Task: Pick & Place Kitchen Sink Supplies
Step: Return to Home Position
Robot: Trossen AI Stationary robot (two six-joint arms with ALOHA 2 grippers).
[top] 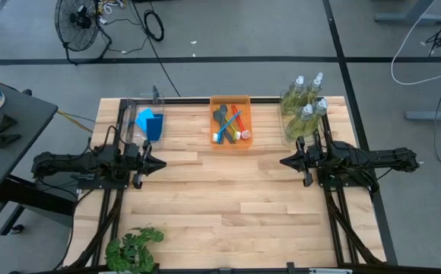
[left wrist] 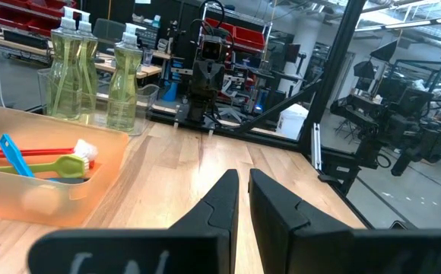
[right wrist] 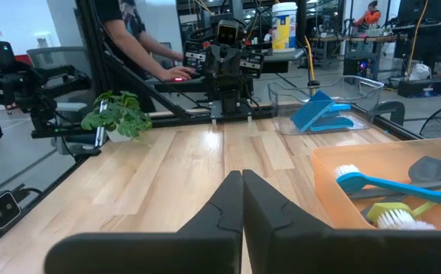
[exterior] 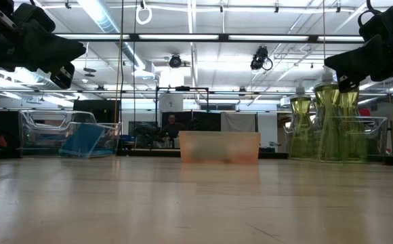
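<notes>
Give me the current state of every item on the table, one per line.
Left gripper: closed to a slim gap, empty, raised over the left side.
Right gripper: shut, empty, raised over the right side.
Brushes: lying in the orange tray.
Sponges: leaning in the left clear bin.
Pump bottles: upright in the right clear bin.
Plant: at the table corner, outside the bins.

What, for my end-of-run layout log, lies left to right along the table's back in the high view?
Clear plastic bin holding blue rectangular sponges → orange plastic tray of long-handled brushes → clear pump bottles of yellow-green liquid.
</notes>
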